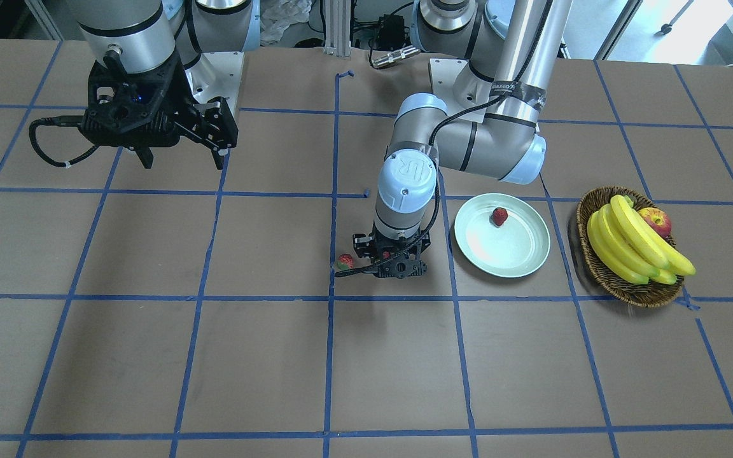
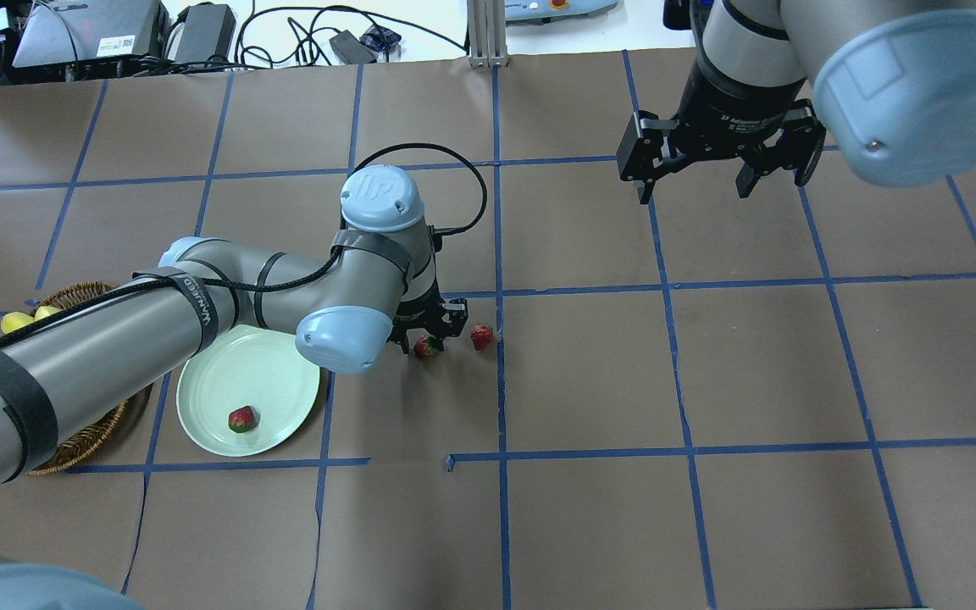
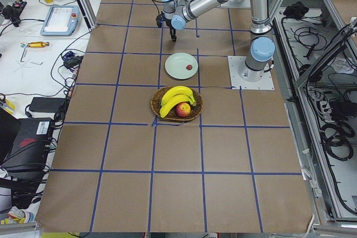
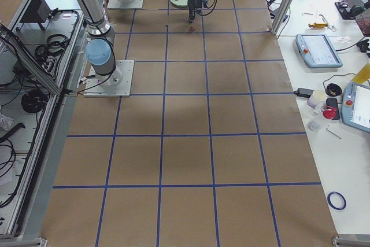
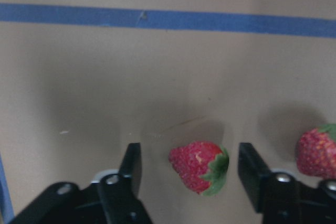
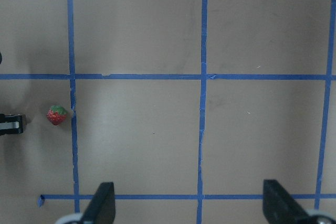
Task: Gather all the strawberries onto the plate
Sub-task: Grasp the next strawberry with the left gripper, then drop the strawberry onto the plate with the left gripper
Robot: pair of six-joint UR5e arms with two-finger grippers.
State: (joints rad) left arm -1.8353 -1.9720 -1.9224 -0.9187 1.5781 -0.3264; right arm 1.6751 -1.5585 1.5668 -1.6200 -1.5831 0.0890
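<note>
Straddling one strawberry [image 5: 199,166] near the plate [image 2: 200,381], my left gripper [image 2: 429,336] stands spread, clear of it; a second strawberry [image 2: 481,337] lies just beyond, farther from the plate, and a third strawberry [image 2: 241,418] rests in the plate.
</note>
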